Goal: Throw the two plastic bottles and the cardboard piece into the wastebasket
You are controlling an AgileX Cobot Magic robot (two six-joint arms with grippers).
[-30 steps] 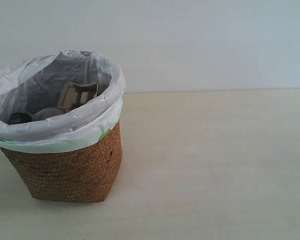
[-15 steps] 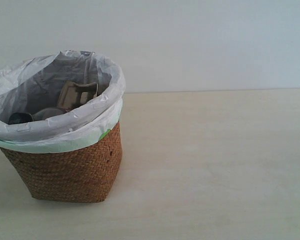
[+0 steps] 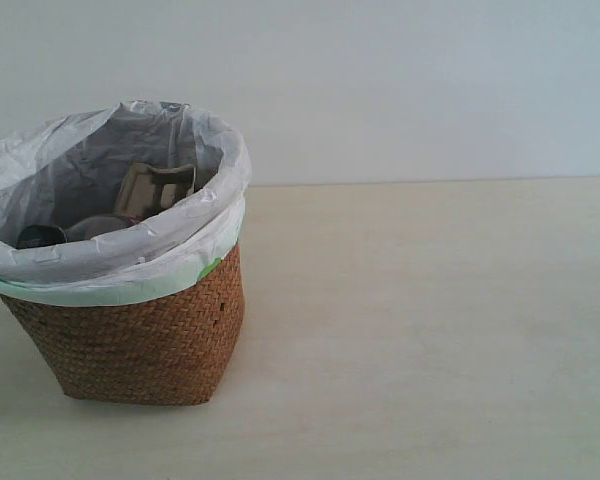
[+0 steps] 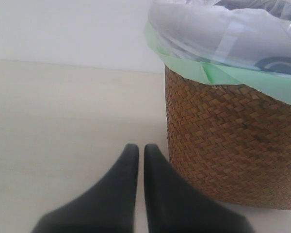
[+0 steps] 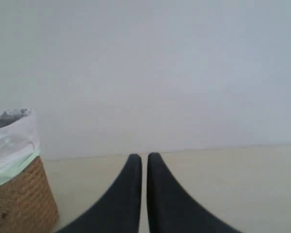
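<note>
The brown wicker wastebasket [image 3: 140, 345] with its white bag liner stands at the left of the exterior view. Inside it the beige cardboard piece [image 3: 155, 188] leans against the far wall. A black bottle cap [image 3: 38, 237] and a bit of clear bottle [image 3: 100, 226] show just over the rim; the rest of the bottles is hidden. Neither arm appears in the exterior view. My left gripper [image 4: 141, 148] is shut and empty, low beside the wastebasket [image 4: 233, 145]. My right gripper [image 5: 144, 156] is shut and empty, with the wastebasket [image 5: 17, 204] off to one side.
A pale wooden tabletop [image 3: 430, 330] stretches to the right of the basket, with a plain white wall behind it. Nothing else lies on it in any view.
</note>
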